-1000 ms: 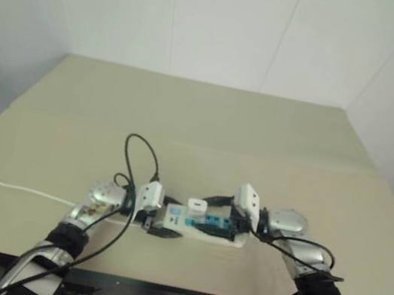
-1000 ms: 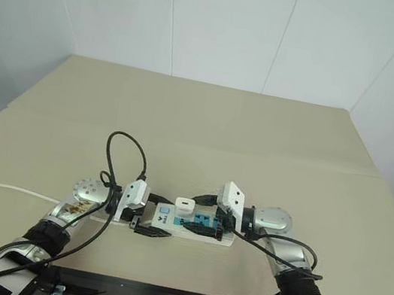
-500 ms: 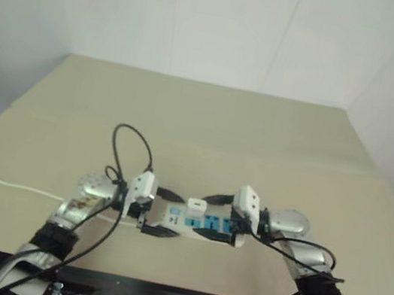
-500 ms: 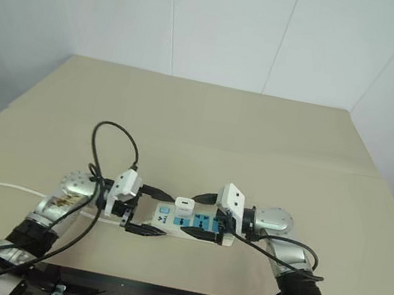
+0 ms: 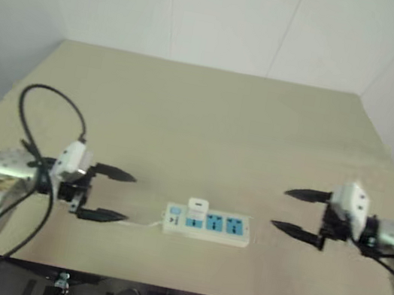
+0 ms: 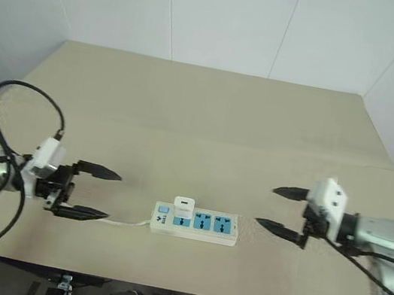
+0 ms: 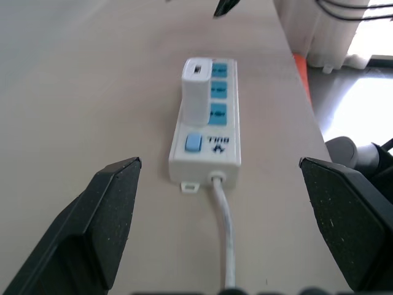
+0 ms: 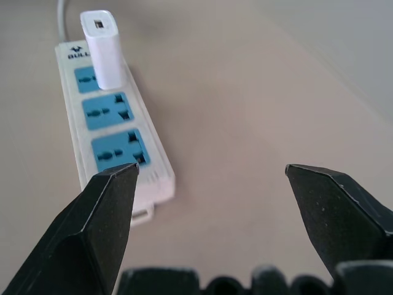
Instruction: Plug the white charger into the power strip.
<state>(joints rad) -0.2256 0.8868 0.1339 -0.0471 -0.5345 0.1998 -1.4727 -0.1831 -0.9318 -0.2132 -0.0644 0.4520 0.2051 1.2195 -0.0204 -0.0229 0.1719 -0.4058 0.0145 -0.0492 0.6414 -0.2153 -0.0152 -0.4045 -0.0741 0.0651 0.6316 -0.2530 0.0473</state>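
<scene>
Charger (image 6: 183,207) seated upright in strip (image 6: 195,224); left pincer (image 6: 90,191), right pincer (image 6: 281,210) spread.

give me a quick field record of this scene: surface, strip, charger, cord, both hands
surface: beige table
power strip: lies flat near the table's front edge, three blue socket faces, blue switch at its left end
white charger: stands upright in the socket next to the switch; the other two sockets are free
cord: thin white cord leaves the strip's switch end toward the left
left hand: open, holding nothing, off the strip's left end
right hand: open, holding nothing, off the strip's right end
</scene>
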